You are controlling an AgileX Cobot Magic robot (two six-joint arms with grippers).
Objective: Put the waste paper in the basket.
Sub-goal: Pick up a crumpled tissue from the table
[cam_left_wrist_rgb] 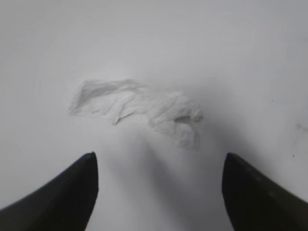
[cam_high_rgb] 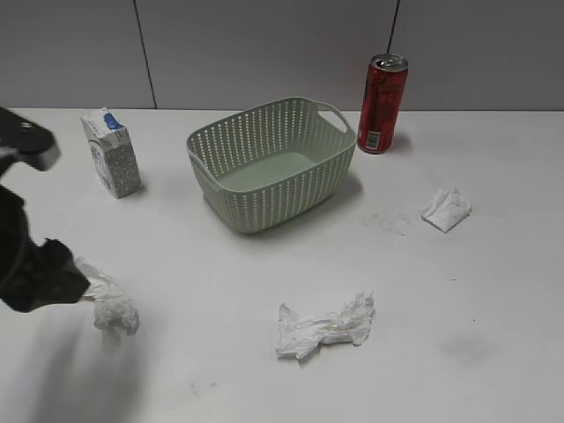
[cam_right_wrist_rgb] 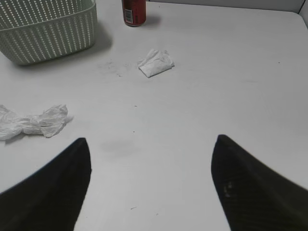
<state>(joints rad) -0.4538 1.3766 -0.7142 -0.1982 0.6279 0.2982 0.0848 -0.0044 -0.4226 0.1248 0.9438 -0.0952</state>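
A: Surface?
B: White bench (cam_high_rgb: 493, 291), matte, filling most of the exterior view. Faint grey scuffs right of centre and a smudge toward the near right corner.
A: Behind it?
B: Grey wall (cam_high_rgb: 264, 44) along the far edge, plain panels, with two thin dark vertical seams, one toward the far left corner, one toward the far right.
A: Light?
B: Even, soft, from above; shadows are short and blurry. No windows or floor in view.
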